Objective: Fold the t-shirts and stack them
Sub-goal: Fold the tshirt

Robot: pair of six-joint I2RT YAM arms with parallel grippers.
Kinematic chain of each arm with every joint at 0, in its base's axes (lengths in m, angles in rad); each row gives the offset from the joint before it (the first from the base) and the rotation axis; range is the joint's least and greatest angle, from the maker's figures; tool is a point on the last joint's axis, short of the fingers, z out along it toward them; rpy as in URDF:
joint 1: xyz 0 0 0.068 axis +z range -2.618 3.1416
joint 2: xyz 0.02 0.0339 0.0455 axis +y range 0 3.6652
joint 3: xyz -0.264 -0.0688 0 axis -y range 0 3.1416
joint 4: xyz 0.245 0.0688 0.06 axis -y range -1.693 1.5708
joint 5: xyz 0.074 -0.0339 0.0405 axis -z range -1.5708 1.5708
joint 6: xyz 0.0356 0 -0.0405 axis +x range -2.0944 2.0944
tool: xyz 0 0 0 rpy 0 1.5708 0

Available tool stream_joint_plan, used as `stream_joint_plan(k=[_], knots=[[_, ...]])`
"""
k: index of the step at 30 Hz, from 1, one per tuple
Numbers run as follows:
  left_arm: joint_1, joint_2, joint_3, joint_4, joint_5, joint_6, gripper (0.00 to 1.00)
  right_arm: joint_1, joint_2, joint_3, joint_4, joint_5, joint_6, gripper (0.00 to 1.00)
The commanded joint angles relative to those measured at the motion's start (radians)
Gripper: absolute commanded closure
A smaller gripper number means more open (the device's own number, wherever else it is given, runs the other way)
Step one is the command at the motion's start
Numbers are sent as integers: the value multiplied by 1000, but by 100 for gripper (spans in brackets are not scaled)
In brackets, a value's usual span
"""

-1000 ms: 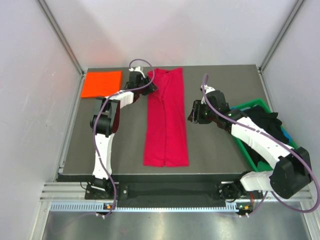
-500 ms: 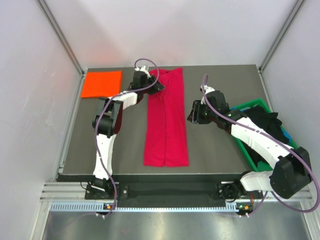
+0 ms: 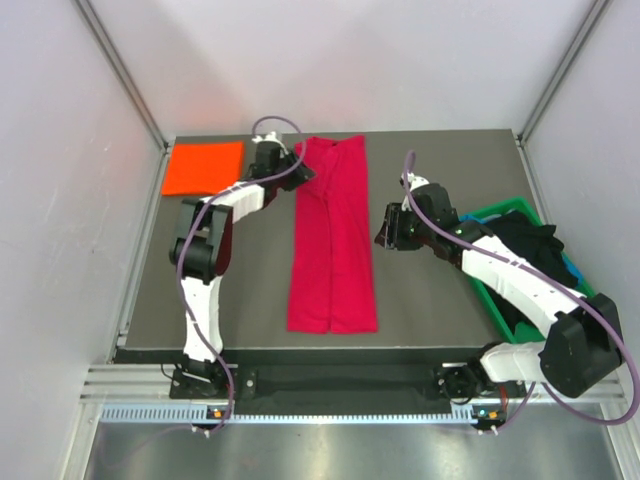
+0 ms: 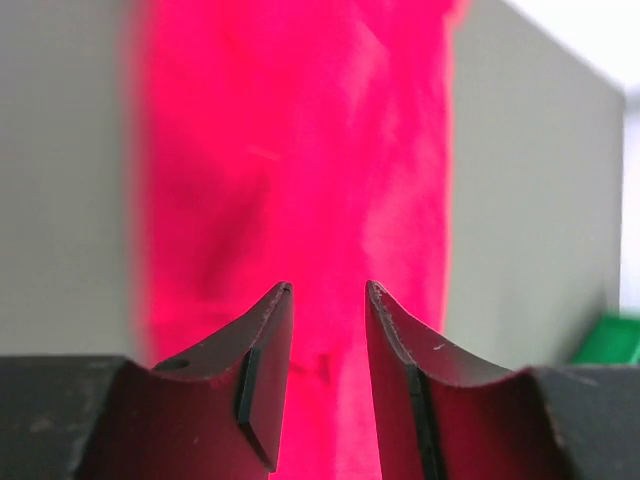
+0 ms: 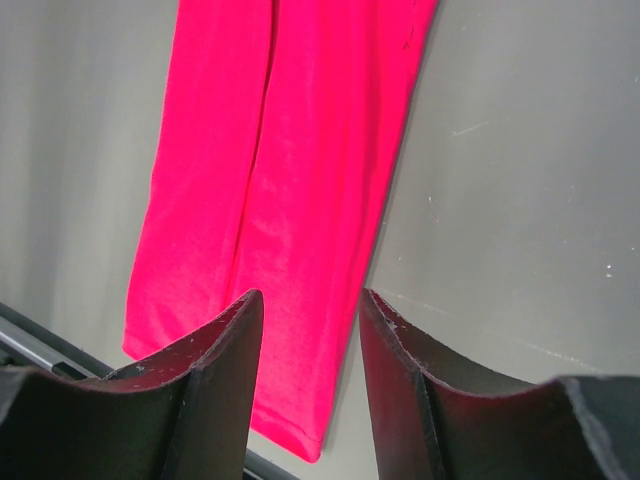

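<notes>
Though full of shirts point(image 3: 527, 243), green bin point(image 3: 497, 212)

Crimson t-shirt point(image 3: 333, 245) at centre, orange t-shirt point(image 3: 203, 167) out at 10 o'clock!
Crimson lies flat, a long strip running 12 to 6; orange sits folded square; the black t-shirt point(image 3: 528, 238) is crumpled at 3.

Red shirt point(image 3: 332, 240): soft matt cloth, lightly creased. Orange shirt point(image 3: 203, 167): same matt cloth, flat. Tabletop point(image 5: 520, 180): smooth matt grey, fine scratches and specks. Bin point(image 3: 497, 212): glossy green plastic. Right gripper point(image 5: 310, 295): matt black, scuffed.
</notes>
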State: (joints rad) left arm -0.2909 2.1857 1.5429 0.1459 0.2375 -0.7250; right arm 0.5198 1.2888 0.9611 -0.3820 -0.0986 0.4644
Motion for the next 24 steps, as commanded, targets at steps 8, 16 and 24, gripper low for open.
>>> stream_joint_plan(k=[8, 16, 24], knots=[[70, -34, -53, 41, -29, -65, 61, -17, -25, 5, 54, -16, 0, 56], [65, 12, -44, 84, 14, -96, 61, -17, -26, 2, 54, -15, 0, 56], [64, 34, -46, 70, -1, -93, 62, -20, -34, 4, 51, -15, -1, 56]])
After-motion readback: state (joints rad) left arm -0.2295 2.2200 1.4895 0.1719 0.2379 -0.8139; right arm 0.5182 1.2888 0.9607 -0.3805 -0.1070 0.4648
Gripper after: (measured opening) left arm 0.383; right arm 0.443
